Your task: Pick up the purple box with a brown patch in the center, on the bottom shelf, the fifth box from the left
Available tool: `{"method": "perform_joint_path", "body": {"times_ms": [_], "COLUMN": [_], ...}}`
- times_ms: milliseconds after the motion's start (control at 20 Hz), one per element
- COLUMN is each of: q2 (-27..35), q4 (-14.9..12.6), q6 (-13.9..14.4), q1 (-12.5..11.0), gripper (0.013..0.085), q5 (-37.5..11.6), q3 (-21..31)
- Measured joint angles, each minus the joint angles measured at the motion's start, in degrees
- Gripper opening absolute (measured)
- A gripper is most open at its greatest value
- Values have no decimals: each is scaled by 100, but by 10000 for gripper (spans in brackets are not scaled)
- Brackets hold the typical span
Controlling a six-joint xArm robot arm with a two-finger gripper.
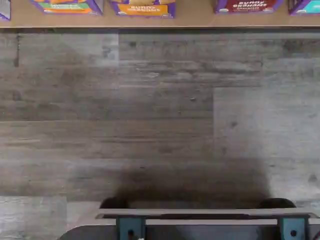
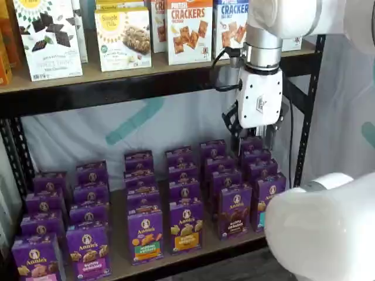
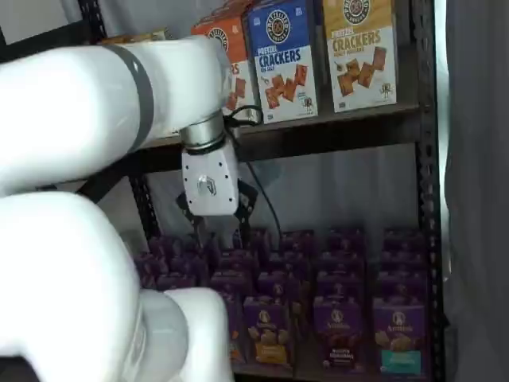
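Tan board bottom shelf: upright purple cardboard box probably light, crushable; pinch side panels. White two-finger claw: grip unclear.

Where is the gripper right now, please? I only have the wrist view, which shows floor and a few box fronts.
Observer: In both shelf views the gripper hangs just below the upper shelf and higher than the front boxes. I cannot tell whether its fingers are apart.
Operator: Thanks. Is the target standing upright?
Observer: Yes, the purple box stands upright at the front of its column on the bottom shelf, with more boxes lined up behind it.
Operator: What are its neighbours?
Observer: An orange-yellow-patch box stands on one side. A teal-patch box stands on the other, partly hidden by the arm.
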Motion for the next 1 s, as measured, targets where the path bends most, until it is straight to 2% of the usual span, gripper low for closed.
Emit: {"method": "perform_joint_path", "body": {"times_ms": [100, 550, 800, 1000], "q2": [-109, 91, 169, 278], "q4": [109, 5, -130, -111], "q6": [-78, 80, 192, 213], "q1": [-60, 85, 174, 199], "gripper": [850, 850, 850, 850], "q5": [-146, -113, -489, -923], "q3": [91, 112, 373, 642]}}
